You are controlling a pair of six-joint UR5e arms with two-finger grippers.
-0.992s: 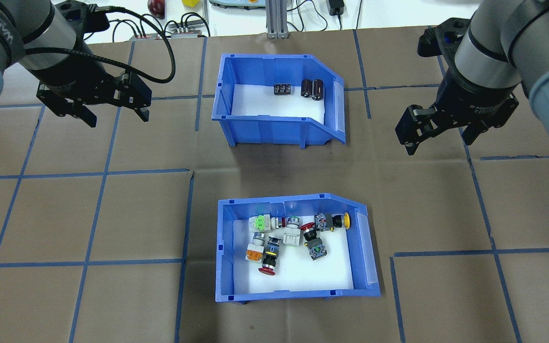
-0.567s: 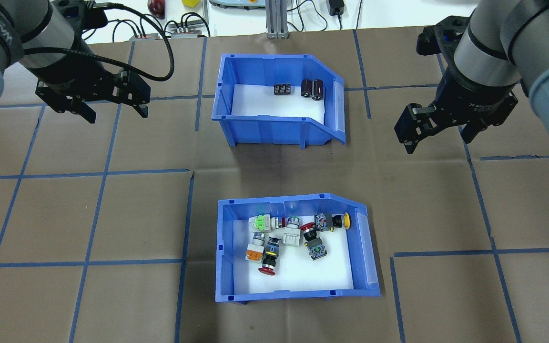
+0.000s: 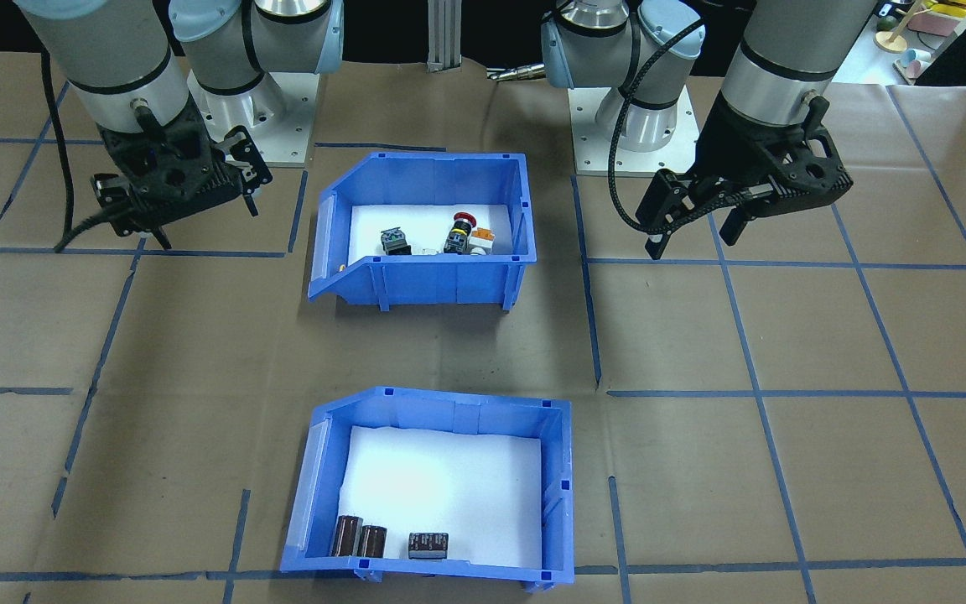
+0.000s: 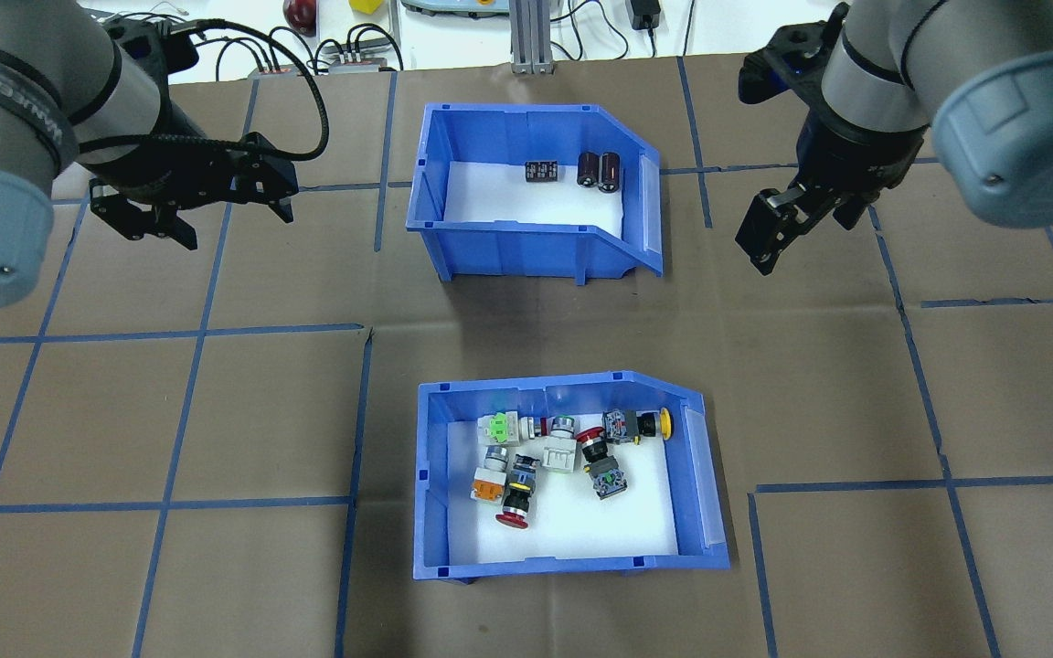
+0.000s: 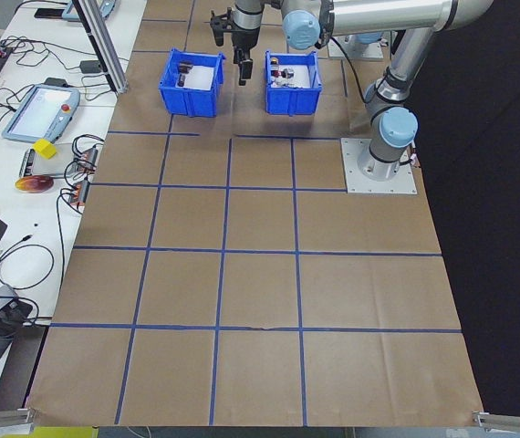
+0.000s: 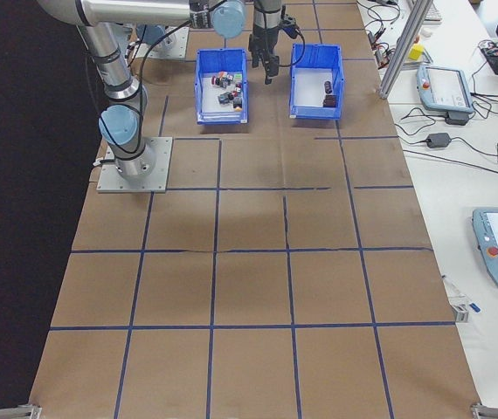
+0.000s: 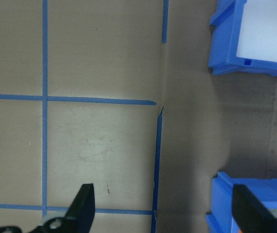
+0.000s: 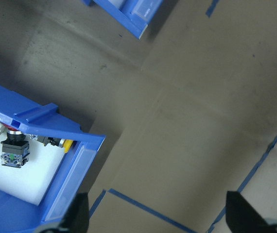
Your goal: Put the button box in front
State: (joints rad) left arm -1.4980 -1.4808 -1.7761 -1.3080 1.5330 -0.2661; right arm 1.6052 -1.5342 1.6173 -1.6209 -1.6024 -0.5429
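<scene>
L gripper (image 4: 193, 215) hangs wide open, empty, over bare paper. Button box (image 4: 568, 484) sits nearest the robot, behind the other bin (image 4: 536, 192). R gripper (image 4: 792, 228) also spread, empty. Step looks like approach; next needs reach + rim grasp.

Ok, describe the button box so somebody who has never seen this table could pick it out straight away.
On the brown table taped into blue squares, two blue bins sit mid-table, one beyond the other. The button box is the one nearer the robot's base. Its white floor holds a jumble of push-button switches, red, yellow, orange and green, while the other bin holds only a few dark parts.
</scene>
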